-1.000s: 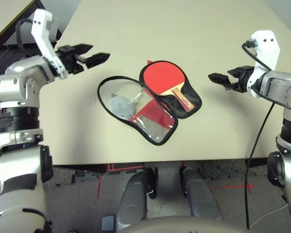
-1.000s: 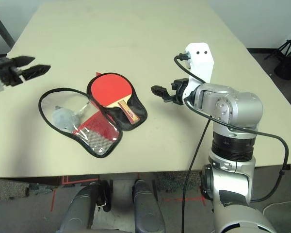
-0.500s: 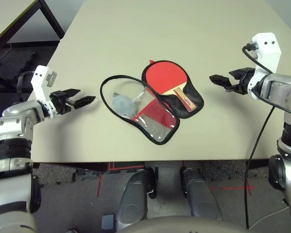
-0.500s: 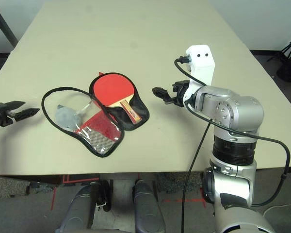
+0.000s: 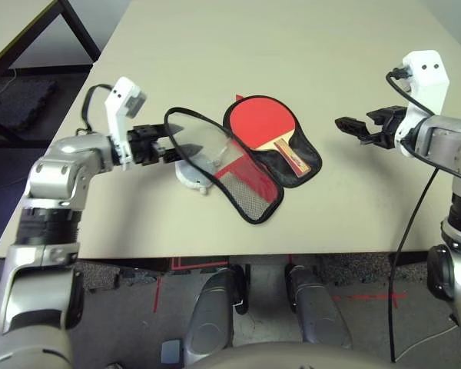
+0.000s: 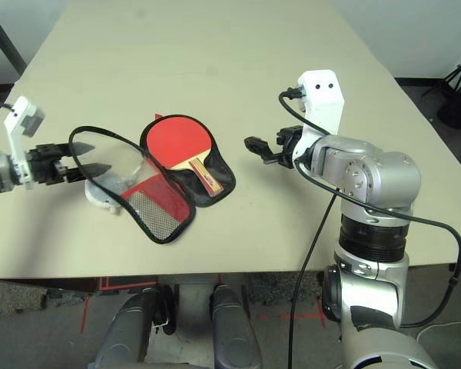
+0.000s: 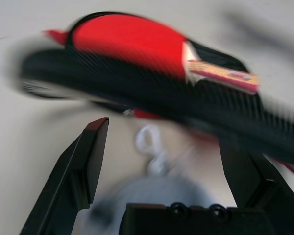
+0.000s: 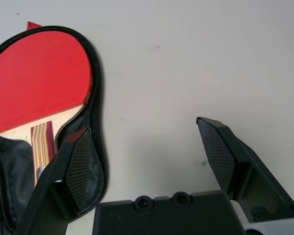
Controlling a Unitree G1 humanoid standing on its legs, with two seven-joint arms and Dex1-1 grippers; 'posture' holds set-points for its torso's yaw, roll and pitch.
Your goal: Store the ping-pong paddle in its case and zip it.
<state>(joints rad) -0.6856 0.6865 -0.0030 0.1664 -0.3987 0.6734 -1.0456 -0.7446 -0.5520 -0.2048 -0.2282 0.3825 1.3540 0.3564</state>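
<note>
case [image 5: 246, 165] lies unzipped and splayed open near table centre: red fabric, black lining, black zipper edging, teardrop outline. Its flap half at 8 o'clock carries a black mesh pocket [image 5: 250, 201] and looks partly see-through

ping-pong paddle [image 5: 267, 127] sits in the other half, at 2 o'clock of the mesh pocket: round smooth red rubber face, short light-wood handle striped red and dark, handle pointing to 5 o'clock. It lies inside the zipper edging, uncovered

small pale grey lump [image 5: 194, 174] on a white string lies under the flap's round end, at 9 o'clock of the paddle

left gripper [image 5: 180, 140] has its black fingers spread at the flap's round rim, both fingers under the rim. Can't tell whether they touch the fabric

right gripper [image 5: 347, 124] hangs at 3 o'clock of the paddle, well apart from the case, jaws spread wide and empty, fingertip pads [image 8: 81, 164] finely ribbed

table [image 5: 215, 46] is plain matte beige
</note>
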